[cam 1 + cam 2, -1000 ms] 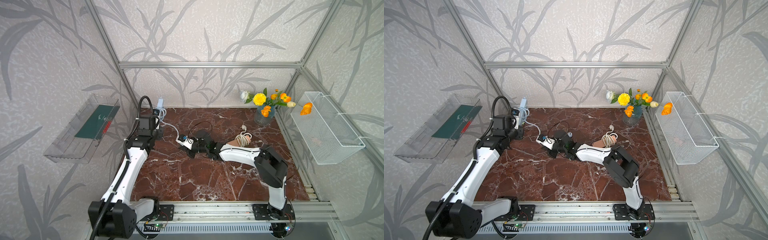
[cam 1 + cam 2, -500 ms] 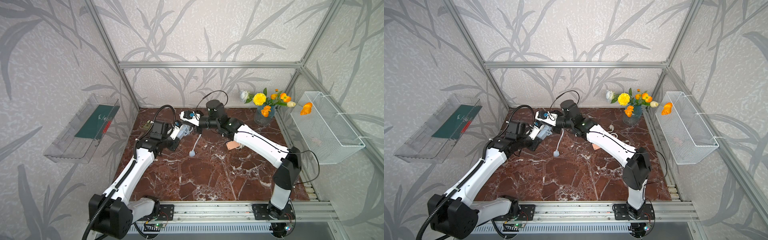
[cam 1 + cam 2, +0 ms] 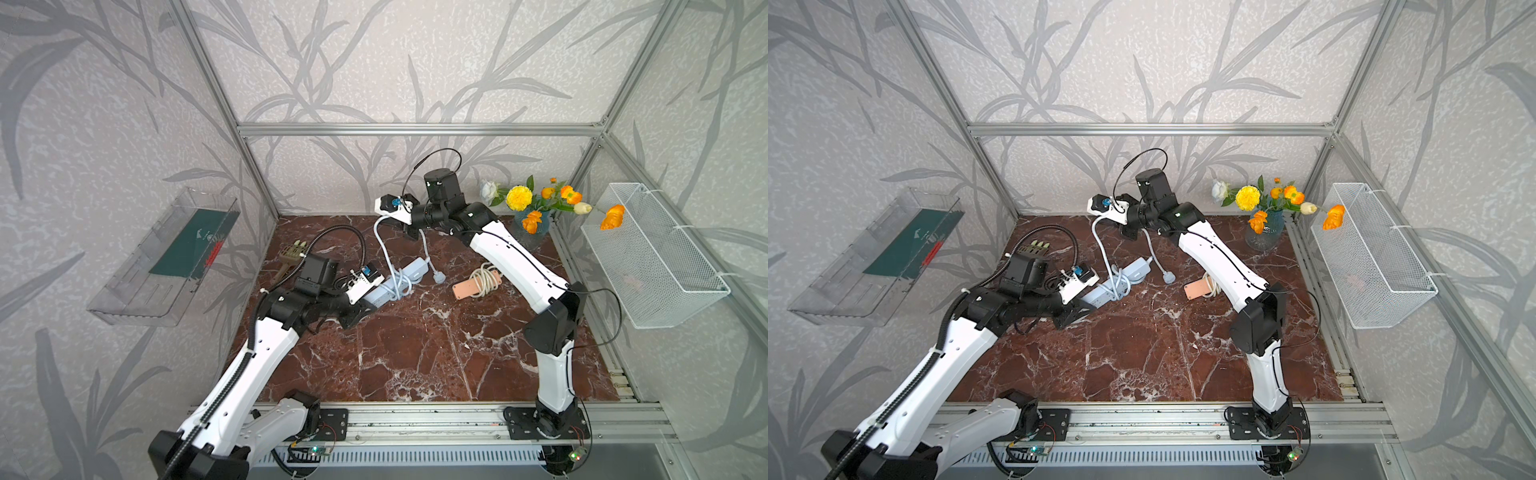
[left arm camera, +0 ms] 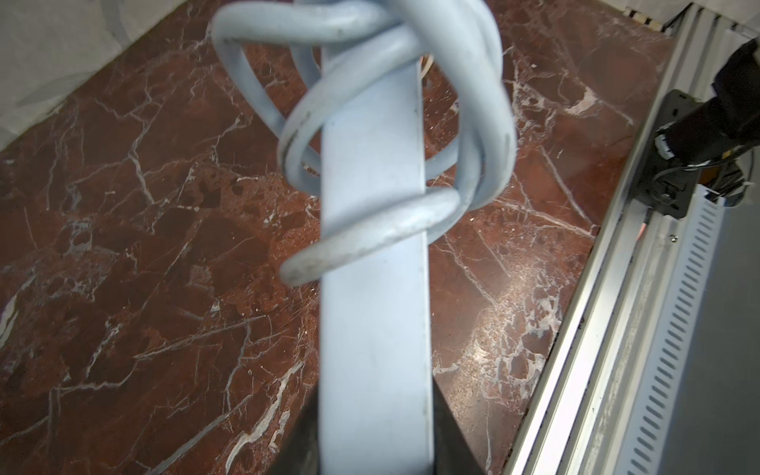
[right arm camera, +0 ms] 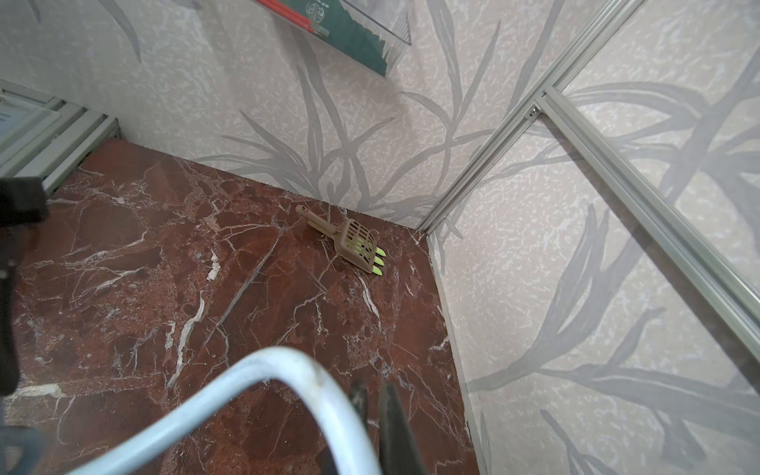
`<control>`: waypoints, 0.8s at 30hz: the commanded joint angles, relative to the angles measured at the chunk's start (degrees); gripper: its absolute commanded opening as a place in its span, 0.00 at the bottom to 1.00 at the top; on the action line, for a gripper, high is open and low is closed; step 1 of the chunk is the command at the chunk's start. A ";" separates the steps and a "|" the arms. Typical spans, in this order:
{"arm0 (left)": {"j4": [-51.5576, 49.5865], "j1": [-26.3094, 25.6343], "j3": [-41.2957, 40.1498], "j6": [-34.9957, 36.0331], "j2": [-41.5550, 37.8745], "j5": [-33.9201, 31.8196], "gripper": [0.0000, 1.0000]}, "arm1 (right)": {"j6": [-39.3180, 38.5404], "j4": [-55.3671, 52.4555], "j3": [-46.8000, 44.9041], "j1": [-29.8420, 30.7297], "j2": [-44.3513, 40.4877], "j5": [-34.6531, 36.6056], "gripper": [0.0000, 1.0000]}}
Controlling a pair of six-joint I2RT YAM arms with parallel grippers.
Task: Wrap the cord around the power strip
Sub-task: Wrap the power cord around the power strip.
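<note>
Power strip: The pale blue power strip is found on the left half of the counter, one end gripped and the other pointed toward the back right. It is judged to be lifted off the counter. Whether its far end touches the surface cannot be told.
Left jaws: They are closed on the near end of the power strip. In the left wrist view the strip is seen running straight out from between them.
Right jaws: They are closed on the cord and held high near the back wall, well above the strip. In the right wrist view the cord is seen bent in an arc just beside the black fingers.
Done: Several loops are already laid around the middle of the strip, as shown in both top views and close up in the left wrist view. They are loose, uneven and crossed over one another.
Left to do: A long slack length is not yet wound. It rises from the loops to the right jaws, then drops to the plug, which is seen just beside the strip's far end.
Progress: The task is judged to be somewhat past halfway.
Next need: More turns around the strip are called for, with the plug end brought in close.
Risk: The slack loops could slide off the free end if the strip is tipped.
Bystanders: A peach strip with its cream cord bundled lies apart to the right, and a brown scoop lies near the back left corner. Neither is touched.
</note>
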 commanded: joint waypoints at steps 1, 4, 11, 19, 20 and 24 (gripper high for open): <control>-5.93 -1.02 3.10 6.42 -2.54 10.78 0.00 | 4.67 7.87 3.14 -3.01 3.25 -1.81 0.00; -3.20 -0.13 5.24 5.41 -4.58 14.58 0.00 | 11.11 13.59 3.09 -4.26 5.78 -4.72 0.00; 10.24 6.02 8.81 -2.61 -9.76 22.01 0.00 | 31.92 36.00 -4.35 -5.08 9.21 -4.48 0.13; 20.91 7.17 7.20 -9.84 -10.21 18.17 0.00 | 48.95 57.47 -20.32 -4.35 7.92 0.06 0.30; 22.39 7.16 6.94 -10.58 -10.14 17.60 0.00 | 50.32 59.34 -22.01 -3.97 7.71 0.71 0.32; 25.78 7.16 6.97 -12.74 -9.51 16.24 0.00 | 50.00 63.51 -30.10 -1.13 5.88 6.41 0.40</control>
